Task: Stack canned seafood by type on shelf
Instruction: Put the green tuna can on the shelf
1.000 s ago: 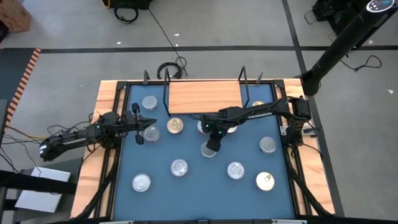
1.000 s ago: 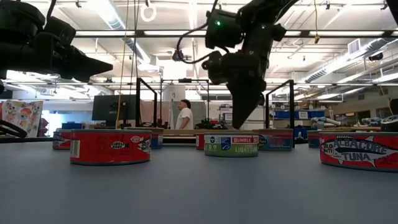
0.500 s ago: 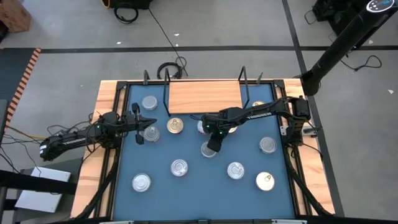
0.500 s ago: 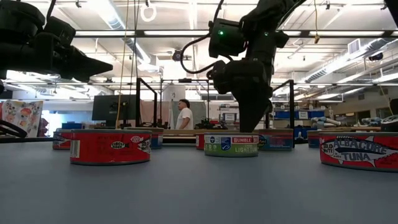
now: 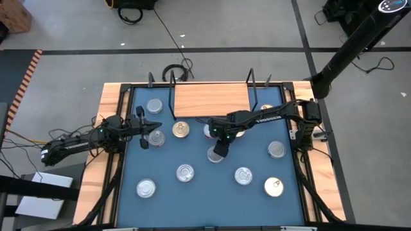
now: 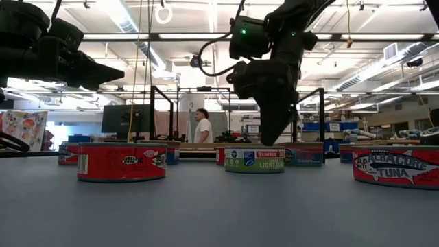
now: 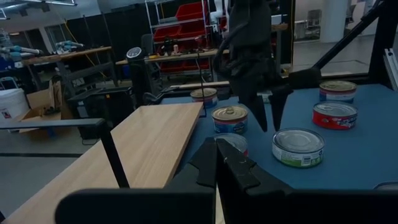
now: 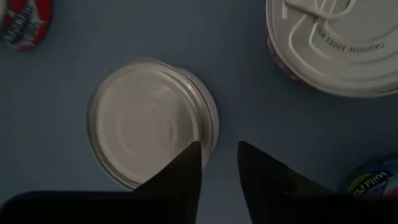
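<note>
Several flat round tins lie scattered on the blue mat. The shelf (image 5: 212, 98), a light wooden board with black wire ends, stands at the mat's far edge with nothing on it. My right gripper (image 5: 220, 147) hangs point-down, narrowly open, just above a silver-topped, green-labelled tin (image 6: 254, 160). In the right wrist view one finger (image 8: 186, 168) is over that tin's rim (image 8: 208, 134) and the other is beside it over the mat. My left gripper (image 5: 154, 126) waits shut at the mat's left side, near a silver tin (image 5: 156, 136).
Other tins lie around: a gold-topped one (image 5: 182, 129) left of my right gripper, silver ones (image 5: 185, 172) (image 5: 243, 175) nearer, and a gold one (image 5: 274, 187) near the right corner. A pull-tab tin (image 8: 336, 43) lies close beside the gripper. A person (image 6: 204, 127) stands far behind.
My right gripper has tipped from a slant to nearly upright while staying over the green-labelled tin. The tins have stayed in place.
</note>
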Robot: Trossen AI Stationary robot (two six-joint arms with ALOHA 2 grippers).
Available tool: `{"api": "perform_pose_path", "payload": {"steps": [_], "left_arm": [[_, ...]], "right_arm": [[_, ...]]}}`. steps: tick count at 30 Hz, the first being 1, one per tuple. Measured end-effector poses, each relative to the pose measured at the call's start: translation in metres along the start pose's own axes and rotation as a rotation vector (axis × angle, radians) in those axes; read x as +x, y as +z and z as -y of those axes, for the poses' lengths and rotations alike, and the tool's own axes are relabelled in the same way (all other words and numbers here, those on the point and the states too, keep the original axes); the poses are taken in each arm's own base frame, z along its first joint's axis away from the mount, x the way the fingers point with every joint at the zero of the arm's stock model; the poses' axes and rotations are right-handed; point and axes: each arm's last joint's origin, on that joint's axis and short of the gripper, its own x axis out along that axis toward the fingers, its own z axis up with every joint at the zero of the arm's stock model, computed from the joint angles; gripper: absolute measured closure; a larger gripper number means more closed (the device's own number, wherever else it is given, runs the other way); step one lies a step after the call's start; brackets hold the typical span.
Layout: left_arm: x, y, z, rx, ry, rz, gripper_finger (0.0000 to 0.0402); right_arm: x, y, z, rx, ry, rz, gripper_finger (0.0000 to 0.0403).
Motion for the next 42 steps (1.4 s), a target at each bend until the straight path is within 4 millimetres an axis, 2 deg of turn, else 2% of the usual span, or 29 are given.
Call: {"api": "perform_pose_path", "payload": {"steps": [5,13,19,27,42], "left_arm": [[0.000,0.000,0.000,0.000,0.000,0.000,0.0396],[0.000,0.000,0.000,-0.001,0.000,0.000,0.0396],[0.000,0.000,0.000,-0.005,-0.001,-0.001,0.0396],[0.000,0.000,0.000,-0.011,-0.001,-0.001,0.0396],[0.000,0.000,0.000,-0.011,-0.001,0.000,0.0396]], "right_arm": [[0.007,-0.004,0.003,-0.005,0.010,0.002,0.0318],[0.010,-0.007,0.006,0.008,0.034,-0.006,0.0395],[0.010,-0.009,0.008,0.089,0.071,-0.040,0.0398],[0.010,-0.009,0.009,0.115,0.089,-0.052,0.0400],[0.010,-0.007,0.026,0.155,0.067,-0.082,0.0401]]}}
